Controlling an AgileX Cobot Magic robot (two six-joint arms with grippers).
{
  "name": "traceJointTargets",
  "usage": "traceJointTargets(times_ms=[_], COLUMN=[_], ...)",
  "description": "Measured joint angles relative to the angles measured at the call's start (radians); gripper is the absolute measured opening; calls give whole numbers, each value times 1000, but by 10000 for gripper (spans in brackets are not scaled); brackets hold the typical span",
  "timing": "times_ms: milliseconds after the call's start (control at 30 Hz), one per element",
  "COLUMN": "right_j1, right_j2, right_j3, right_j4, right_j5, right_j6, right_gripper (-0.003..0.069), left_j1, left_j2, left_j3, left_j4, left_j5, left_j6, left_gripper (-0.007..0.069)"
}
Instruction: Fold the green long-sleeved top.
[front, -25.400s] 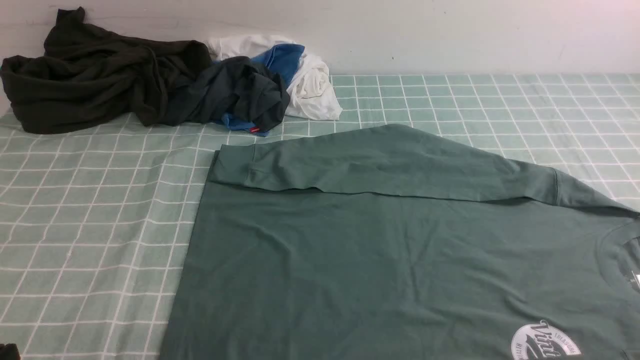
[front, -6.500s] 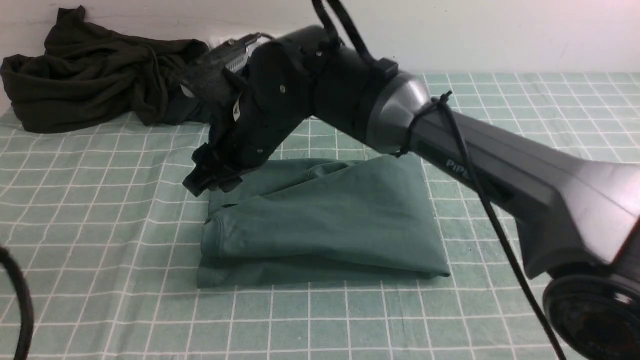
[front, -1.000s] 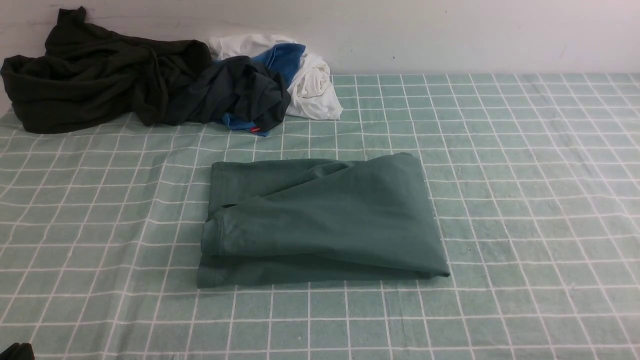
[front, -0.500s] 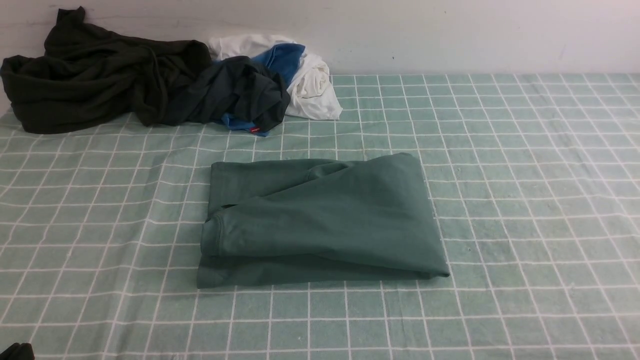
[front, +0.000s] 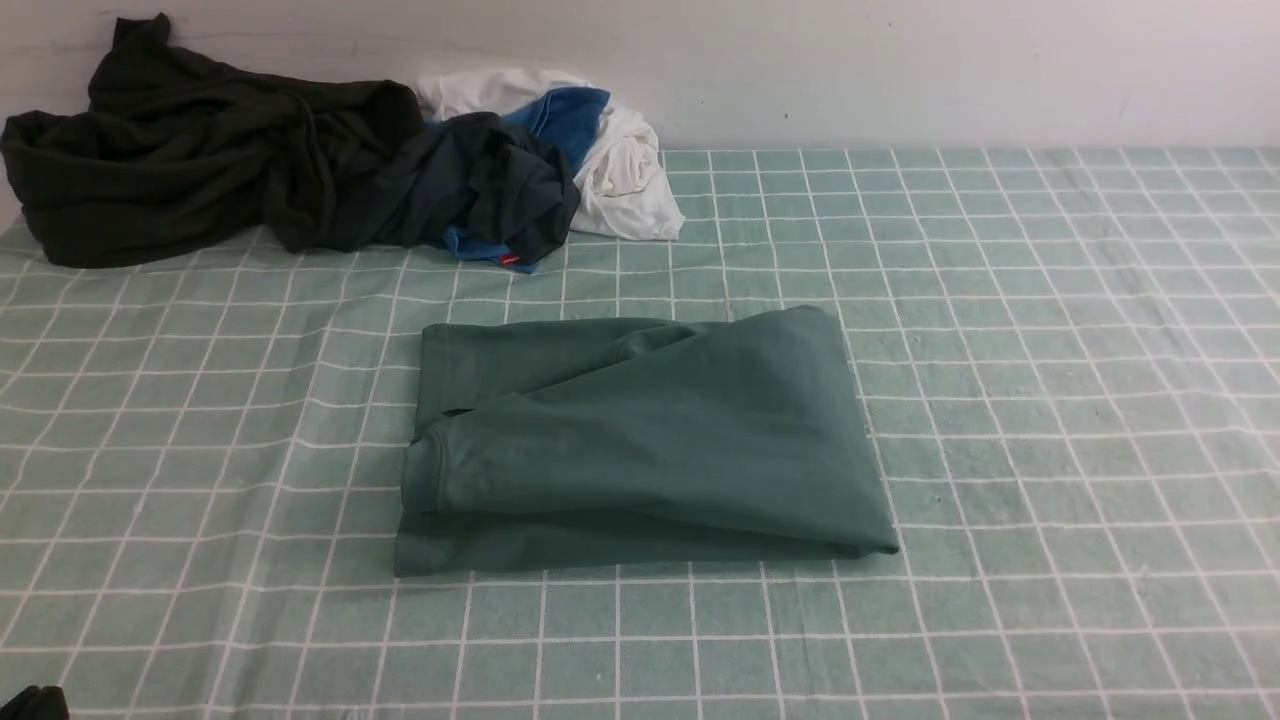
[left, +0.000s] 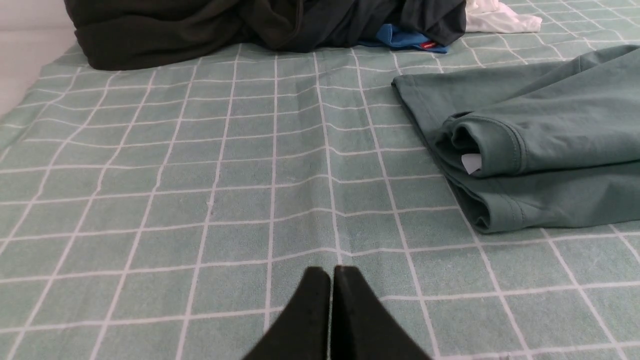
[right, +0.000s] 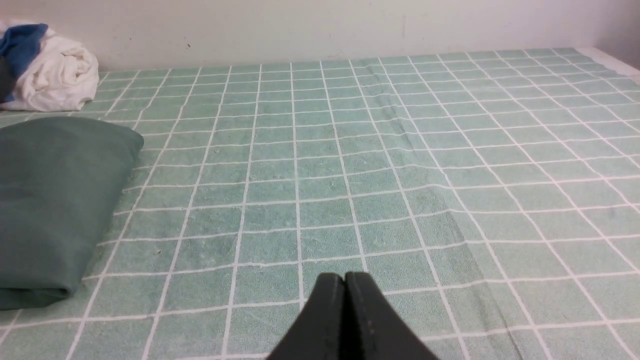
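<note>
The green long-sleeved top (front: 640, 440) lies folded into a thick rectangle in the middle of the grid-patterned cloth. In the left wrist view the green long-sleeved top (left: 540, 140) shows its layered hem edges and a small white tag. Its smooth folded side (right: 50, 200) appears in the right wrist view. My left gripper (left: 330, 272) is shut and empty, low over the cloth, well away from the top on its left side. My right gripper (right: 344, 278) is shut and empty over the cloth to the top's right. Neither gripper touches the top.
A very dark olive-black garment (front: 200, 150) is heaped at the back left by the wall. Next to it lies a pile of dark, blue and white clothes (front: 560, 160). The pale green cloth with a white grid (front: 1050, 400) covers the whole surface.
</note>
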Motion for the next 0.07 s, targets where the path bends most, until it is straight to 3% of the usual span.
traceJointTargets(times_ms=[67], right_j1=[0], right_j2=[0], right_j3=[0], right_j4=[0], right_j5=[0], right_j6=[1], right_gripper=[-14], left_j1=[0], left_j2=[0], left_j3=[0], left_j4=[0], left_j5=[0], left_j6=[0], left_gripper=[-3])
